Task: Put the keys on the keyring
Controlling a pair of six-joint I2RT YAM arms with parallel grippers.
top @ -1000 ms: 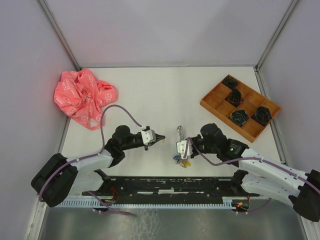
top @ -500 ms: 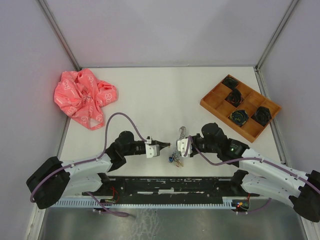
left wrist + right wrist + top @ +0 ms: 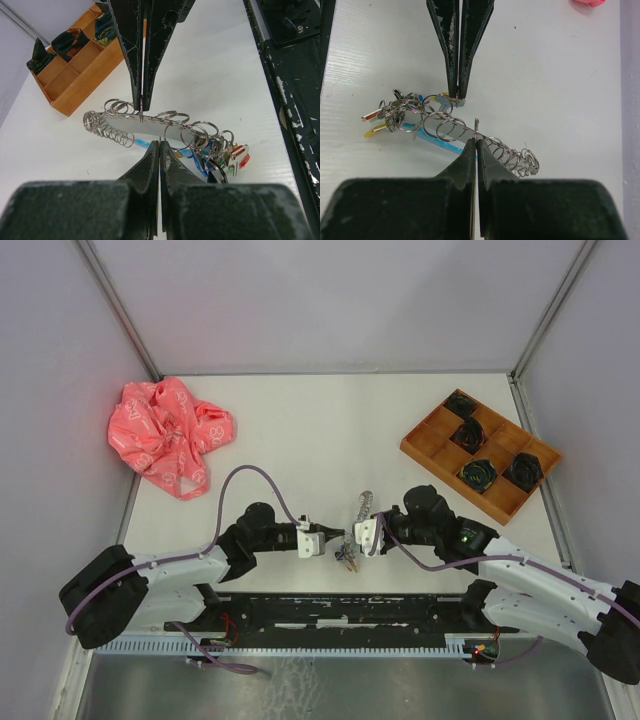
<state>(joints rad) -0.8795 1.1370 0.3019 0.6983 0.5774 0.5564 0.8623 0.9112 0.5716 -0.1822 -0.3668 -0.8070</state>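
A thin metal bar [image 3: 145,127] is threaded with several split rings. It has a wire coil [image 3: 107,129] at one end and a bunch of coloured keys [image 3: 227,157] hanging at the other. In the top view the bunch [image 3: 347,556] hangs between both arms near the table's front edge. My right gripper [image 3: 365,533] is shut on one ring [image 3: 476,129] standing up from the bar. My left gripper [image 3: 337,536] faces it tip to tip, shut, with a thin sliver of ring wire [image 3: 159,140] showing between its tips. In the right wrist view the left gripper's fingertips [image 3: 453,92] meet the rings beside the keys [image 3: 395,111].
A wooden compartment tray [image 3: 420,445] with dark rolled items stands at the right; it also shows in the left wrist view [image 3: 75,82]. A crumpled pink bag [image 3: 165,435] lies at the back left. The black base rail [image 3: 340,610] runs along the near edge.
My left gripper has moved right and forward until its tips reach the rings held by the right gripper. The key bundle has shifted slightly left.
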